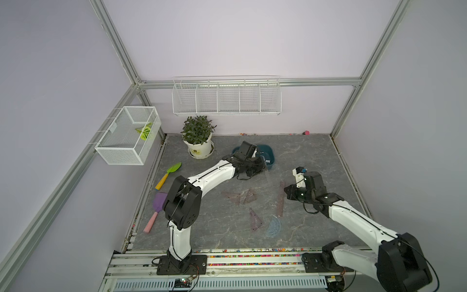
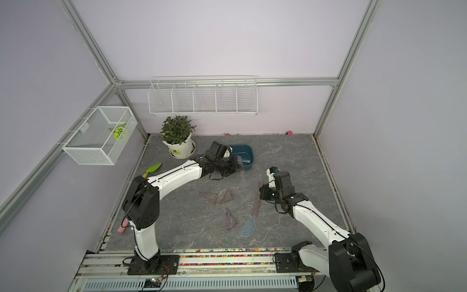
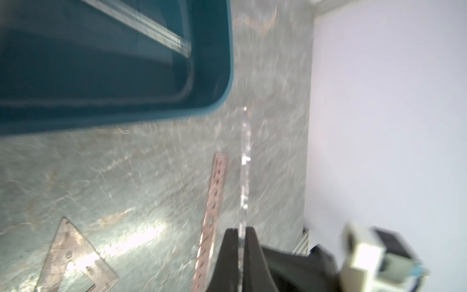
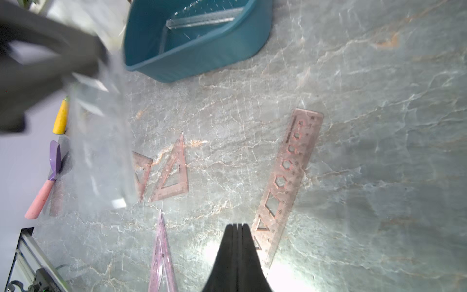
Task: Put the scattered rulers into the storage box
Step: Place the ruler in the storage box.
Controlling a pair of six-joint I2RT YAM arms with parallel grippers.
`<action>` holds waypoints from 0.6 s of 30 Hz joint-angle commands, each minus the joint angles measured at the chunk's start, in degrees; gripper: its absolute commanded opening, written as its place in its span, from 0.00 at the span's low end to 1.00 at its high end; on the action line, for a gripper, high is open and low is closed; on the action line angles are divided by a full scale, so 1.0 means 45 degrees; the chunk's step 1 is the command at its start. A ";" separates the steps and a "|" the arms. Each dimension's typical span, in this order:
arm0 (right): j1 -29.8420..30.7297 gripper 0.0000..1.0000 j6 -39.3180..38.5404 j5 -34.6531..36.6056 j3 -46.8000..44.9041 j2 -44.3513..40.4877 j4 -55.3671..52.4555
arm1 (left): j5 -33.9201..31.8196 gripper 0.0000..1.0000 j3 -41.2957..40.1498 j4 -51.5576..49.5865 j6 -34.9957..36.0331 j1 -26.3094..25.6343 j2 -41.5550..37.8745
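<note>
Clamped on a clear ruler, the left gripper holds the piece on edge just off the near side of the storage box, a dark teal tub at the far middle of the grey table. The ruler's long axis runs straight out from the fingertips, pointing toward the near side in both top views. Whether its free end touches the table cannot be told. Inside the box lies a second clear strip. Nearer than the box, two purplish triangles overlap, a third triangle points its sharp tip to the far side, and a bluish protractor lies just right of it. A long stencil ruler stretches near to far on their right. The right gripper, fingers pressed together and empty, hovers just beside that ruler. A plant pot stands left of the box. A green trowel and a purple shovel lie along the table's left edge.
</note>
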 commanded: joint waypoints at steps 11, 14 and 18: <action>-0.0082 0.02 0.0187 -0.1597 -0.0332 -0.0162 -0.0161 | -0.7712 0.00 0.0982 0.2881 -0.6500 -0.0486 0.1993; -0.0121 0.02 0.0157 -0.1812 -0.0458 -0.0589 -0.0460 | -0.7831 0.00 0.1609 0.3437 -0.7106 -0.0339 0.3038; -0.0173 0.02 0.0200 -0.1936 -0.0712 -0.1199 -0.0743 | -0.8403 0.00 0.1792 0.3775 -0.7501 -0.0208 0.3562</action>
